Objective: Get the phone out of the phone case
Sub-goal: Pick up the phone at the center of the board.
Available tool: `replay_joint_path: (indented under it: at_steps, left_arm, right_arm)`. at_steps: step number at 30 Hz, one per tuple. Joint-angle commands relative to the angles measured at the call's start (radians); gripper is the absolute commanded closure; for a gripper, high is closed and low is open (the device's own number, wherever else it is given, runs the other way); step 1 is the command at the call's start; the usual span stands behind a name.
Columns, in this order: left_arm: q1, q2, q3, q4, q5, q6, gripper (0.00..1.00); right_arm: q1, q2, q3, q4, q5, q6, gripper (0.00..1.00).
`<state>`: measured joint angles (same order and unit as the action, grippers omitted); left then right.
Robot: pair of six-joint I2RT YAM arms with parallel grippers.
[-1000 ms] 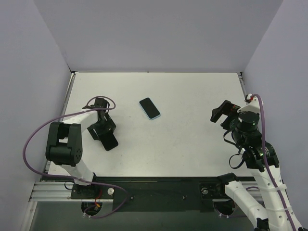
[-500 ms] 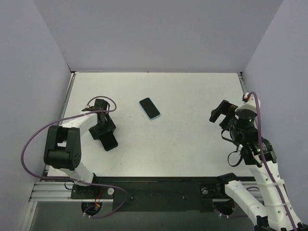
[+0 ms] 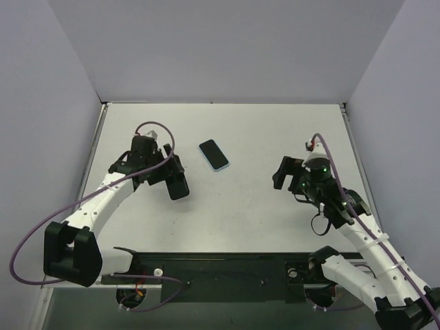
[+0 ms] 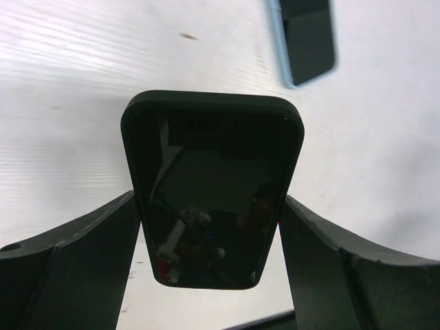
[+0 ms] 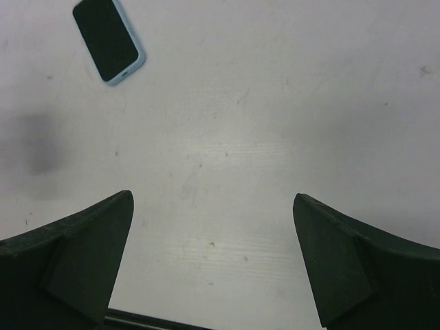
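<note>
A white, rectangular, matte tabletop (image 3: 275, 130) carries faint specks and fine scratches across its surface. One thing lies directly on it: a flat black-screened phone with a light-blue rim (image 3: 214, 155), face up, set diagonally, left of centre toward the far edge.

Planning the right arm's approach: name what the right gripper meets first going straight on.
Probably bare table; the open right gripper angles down at it. The blue-edged phone lies left of that line, though depth is unclear.
</note>
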<state>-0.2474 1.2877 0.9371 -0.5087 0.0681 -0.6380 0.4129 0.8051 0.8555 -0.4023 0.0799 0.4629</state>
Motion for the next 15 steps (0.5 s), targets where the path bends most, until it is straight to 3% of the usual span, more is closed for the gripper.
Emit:
replay_joint_path:
  at_steps: [1,6,10,15]
  left_arm:
    - [-0.125,-0.013,0.035,0.211,0.185,-0.126,1.00]
    - [-0.243,0.114,0.172,0.276,0.222,-0.160,1.00]
    - [-0.285,0.211,0.317,0.246,0.219,-0.127,1.00]
    - [-0.263,0.228,0.296,0.278,0.308,-0.176,1.00]
  right_arm:
    - [0.140,0.023,-0.082,0.126,-0.023,0.008,0.05]
    - [0.291,-0.003,-0.220,0.328,-0.017,0.088,0.05]
    - [0.329,-0.021,-0.275,0.509,-0.011,0.115,0.05]
    - [0.356,0.029,-0.314,0.681,-0.072,0.140,0.07]
